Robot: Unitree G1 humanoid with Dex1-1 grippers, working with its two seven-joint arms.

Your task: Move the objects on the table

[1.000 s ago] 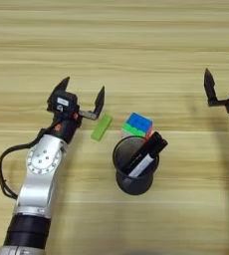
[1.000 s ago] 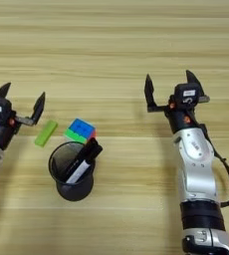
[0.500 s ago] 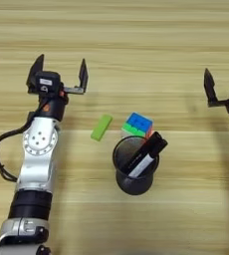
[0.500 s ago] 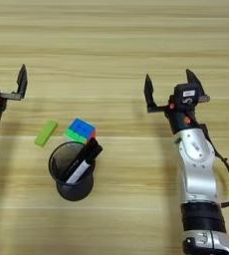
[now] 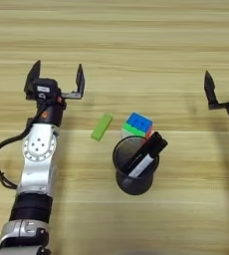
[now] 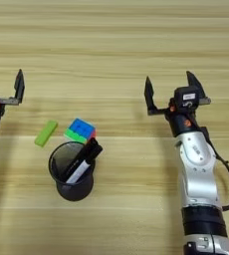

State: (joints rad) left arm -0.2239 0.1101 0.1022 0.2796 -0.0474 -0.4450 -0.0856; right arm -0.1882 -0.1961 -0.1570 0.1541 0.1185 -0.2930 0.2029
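Right of the wide-spread, empty left end effector (image 5: 57, 79) lies the green bar (image 5: 102, 126), well apart.

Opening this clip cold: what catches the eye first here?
The black mesh cup at centre front, with two markers leaning inside it, draws the eye first. Just behind it lie the puzzle cube and, to its left, the green bar. The left claw and right claw flank them, both open and holding nothing.

You see only the table (image 5: 136, 45): light wood grain with horizontal plank streaks. It fills both views. Lighting is even, with soft shadows.
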